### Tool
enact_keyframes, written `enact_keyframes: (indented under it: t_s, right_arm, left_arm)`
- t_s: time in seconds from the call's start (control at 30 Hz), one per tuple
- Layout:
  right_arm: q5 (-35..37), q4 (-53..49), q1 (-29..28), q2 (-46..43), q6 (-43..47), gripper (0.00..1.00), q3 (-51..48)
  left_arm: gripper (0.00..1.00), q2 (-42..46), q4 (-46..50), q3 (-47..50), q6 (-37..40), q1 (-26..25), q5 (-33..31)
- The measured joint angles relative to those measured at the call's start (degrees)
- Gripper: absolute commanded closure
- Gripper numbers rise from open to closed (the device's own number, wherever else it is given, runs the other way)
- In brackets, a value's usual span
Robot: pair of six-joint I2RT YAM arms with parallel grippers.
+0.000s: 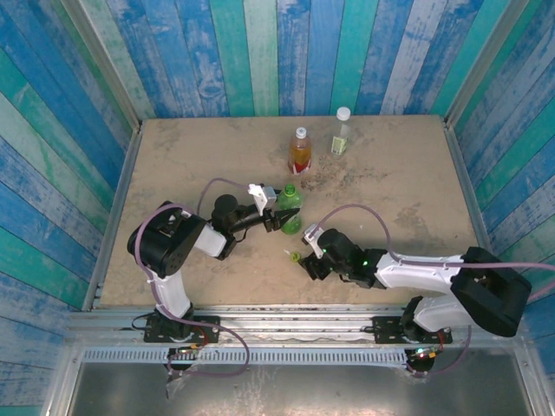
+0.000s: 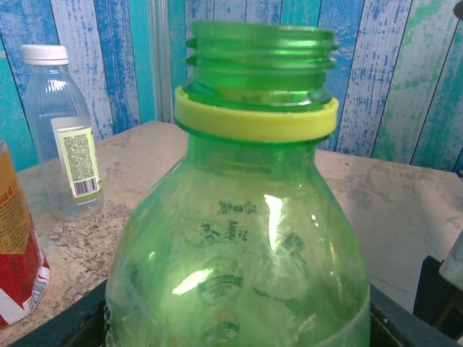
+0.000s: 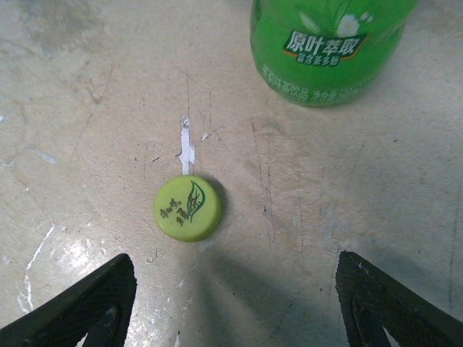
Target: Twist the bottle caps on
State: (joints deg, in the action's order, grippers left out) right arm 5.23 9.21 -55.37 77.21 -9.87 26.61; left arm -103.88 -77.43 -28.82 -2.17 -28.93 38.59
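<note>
Green bottle (image 1: 290, 206), uncapped, clamped upright in left claw (image 1: 277, 217), seemingly steadied for capping; yellow-green cap (image 3: 187, 208) flat on bench (image 3: 362, 181), right claw (image 3: 235, 278) spread beside it, likely for pickup.

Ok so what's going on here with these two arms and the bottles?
The left gripper clasps the green bottle, which stands uncapped on the table. The right gripper hangs open over the yellow-green cap, which lies top up beside that bottle, not yet touched. At the back, the amber bottle and the clear bottle stand with white caps on.
</note>
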Motion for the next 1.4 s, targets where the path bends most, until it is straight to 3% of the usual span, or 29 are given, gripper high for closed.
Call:
enact_keyframes:
  t_s: [0.67,1.4]
  right_arm:
    - [-1.5,2.2,-1.6,9.7,1.7,0.44,4.6]
    - [-1.4,2.7,-2.6,12.5,2.2,0.66,7.1]
  left_arm:
    - [0.41,0.0,1.3,-0.5,0.7,0.0,0.1]
    - [0.41,0.0,2.1,-0.9,0.9,-0.1,0.2]
